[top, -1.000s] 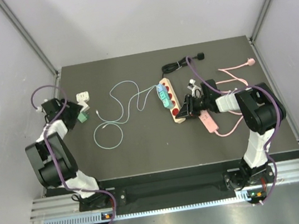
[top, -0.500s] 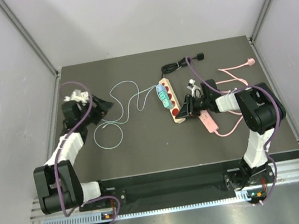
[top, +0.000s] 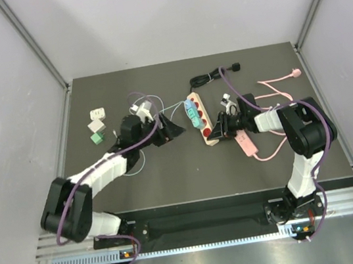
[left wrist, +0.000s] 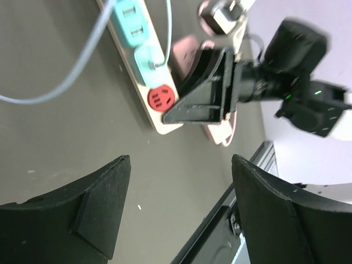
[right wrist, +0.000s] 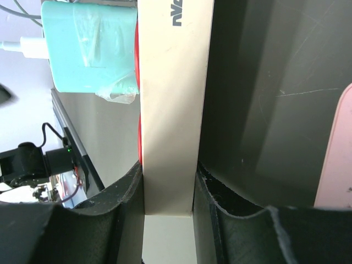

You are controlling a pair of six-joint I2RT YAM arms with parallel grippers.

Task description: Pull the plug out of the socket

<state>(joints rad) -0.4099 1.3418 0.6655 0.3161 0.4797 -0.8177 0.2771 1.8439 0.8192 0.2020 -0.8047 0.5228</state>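
The right tool [top: 221, 125] is clamped shut on the near end of the cream socket strip [top: 203, 120], the strip's side being pinched between its fingers, and a pink device [top: 245, 143] is seen on the counter [top: 171, 186] just beside that tool. The teal plug [top: 191, 113] is seated in the strip, farther along it from the right tool's grip, and a pale blue cable [left wrist: 22, 101] is led away from it. The left tool [left wrist: 180, 159] is held open over the counter with nothing between its fingers, the strip and plug lying just ahead of its tips.
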